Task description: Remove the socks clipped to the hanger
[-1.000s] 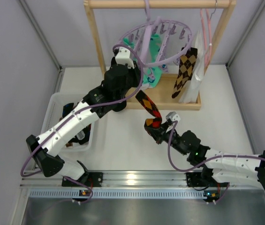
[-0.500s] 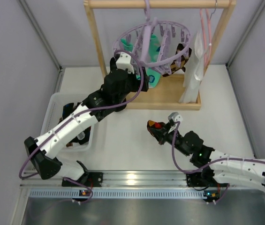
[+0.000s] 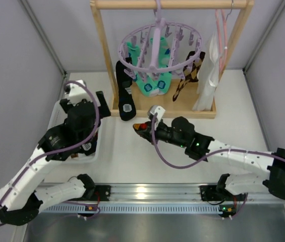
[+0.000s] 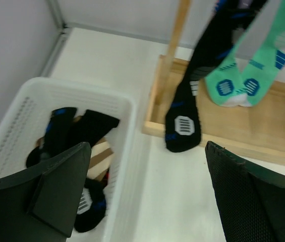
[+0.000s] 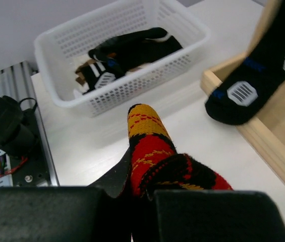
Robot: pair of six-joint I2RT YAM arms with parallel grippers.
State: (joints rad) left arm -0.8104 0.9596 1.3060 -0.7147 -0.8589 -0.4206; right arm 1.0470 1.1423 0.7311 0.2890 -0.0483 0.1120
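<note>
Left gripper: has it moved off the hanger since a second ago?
Yes. The left gripper pulled back from the hanger, down-left in the top view, over the basket, open.

My left arm [image 3: 36,166] reaches forward on my left side, elbow bent and wrist tipped downward. My left gripper [image 4: 152,201] has its jaws spread wide and is empty. My right arm [image 3: 233,154] stretches low and leftward across my front, elbow sharply bent. My right gripper [image 5: 142,194] is clamped tight on the red-and-yellow sock [image 5: 150,136], fingers pressed together.

Lavender hanger [image 3: 156,50]; red-yellow-black sock [image 5: 152,151]; white basket [image 5: 132,93]
</note>
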